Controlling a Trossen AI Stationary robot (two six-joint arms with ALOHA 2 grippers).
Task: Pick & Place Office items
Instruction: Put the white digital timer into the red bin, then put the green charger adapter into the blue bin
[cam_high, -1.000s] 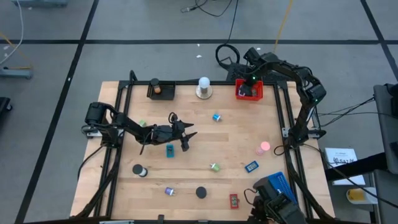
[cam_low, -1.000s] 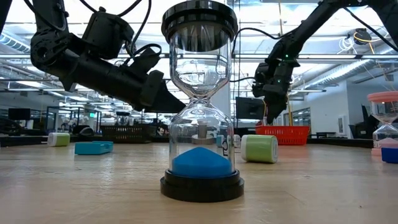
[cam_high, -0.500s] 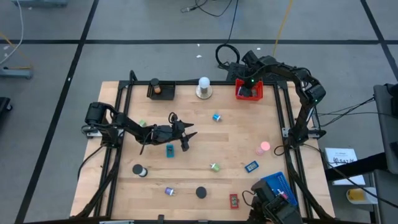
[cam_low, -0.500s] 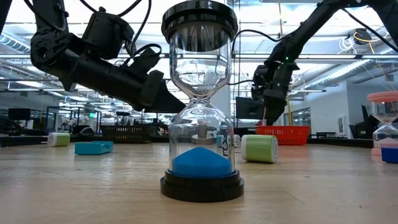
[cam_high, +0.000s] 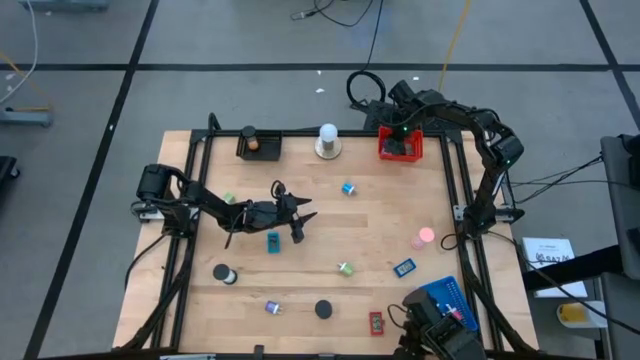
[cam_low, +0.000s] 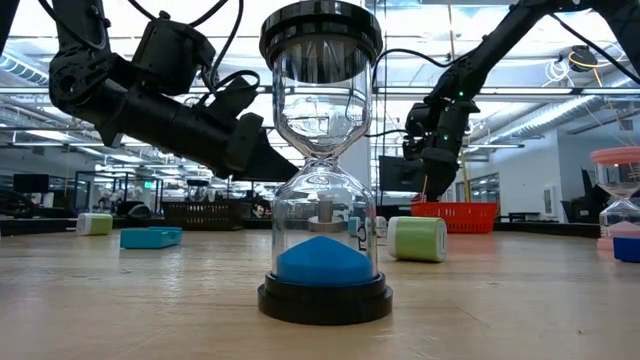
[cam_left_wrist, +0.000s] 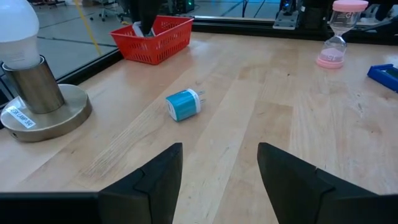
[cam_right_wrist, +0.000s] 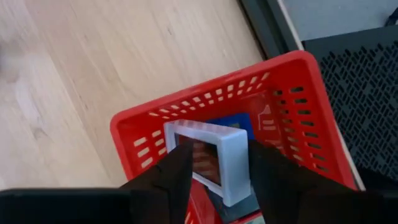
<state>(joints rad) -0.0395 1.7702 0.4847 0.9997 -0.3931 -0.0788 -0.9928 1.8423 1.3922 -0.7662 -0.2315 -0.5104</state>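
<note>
Jaws on your right gripper stand part open over the red basket, straddling a pale-framed rectangular item that sits inside it on a blue piece. You can't confirm from the wrist view whether the fingers touch it.

Left gripper hovers mid-table, jaws part open, nothing between them. Ahead of those jaws you have a blue plug-like cylinder; off to one side, the white light bulb on its round base.

A teal rectangle lies just beside the left jaws, on the near side.

Rest of the office items are well apart from both grippers: pink hourglass, blue rectangle, green cylinder, red rectangle, black disc, purple clip, black-and-white cylinder.

Blue-sand hourglass fills the low view.
</note>
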